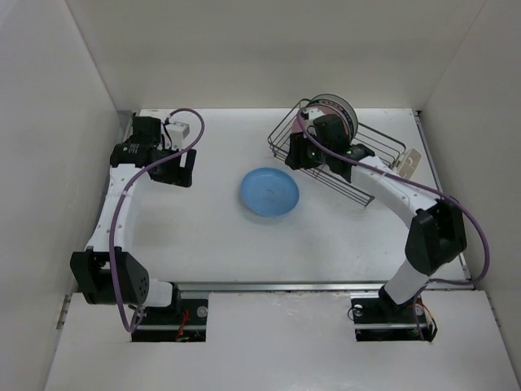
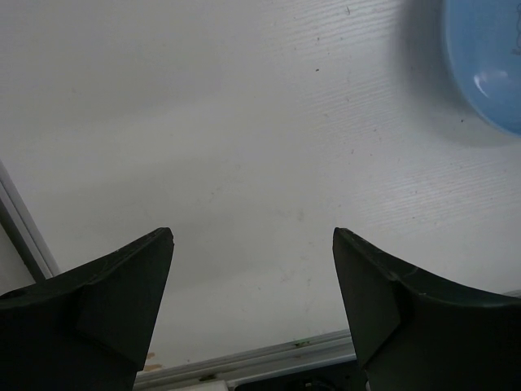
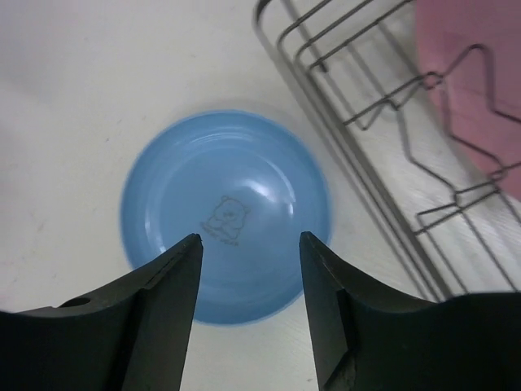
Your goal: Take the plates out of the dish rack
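Plates sit in two places on the white worktop (image 1: 203,244): one lies flat out in the open and the others stand in the dish rack (image 1: 381,145). That rack, a dark wire basket, occupies the far right part of the worktop, and the right wrist view shows its near corner and bent dividers (image 3: 366,106) just beside the flat plate, though whether they touch cannot be told. The right arm (image 1: 391,191) curves from its base at the near edge up over the rack's left end, while the left arm (image 1: 122,195) reaches along the left side toward the far left corner, well apart from the rack. The light blue plate (image 1: 269,192) rests face up near the middle of the worktop, left of the rack, with a small bear-like drawing (image 3: 226,218) at its centre. At the rack's far end a few plates (image 1: 338,106) stand on edge; a pink one (image 3: 464,73) shows blurred behind the wires. A small beige cutlery holder (image 1: 409,163) hangs at the rack's right end. The right jaws are apart with nothing between them, and the blue plate shows in the gap. The left jaws stand wide apart over bare worktop, holding nothing, the blue plate's rim (image 2: 488,57) at the corner of their view.
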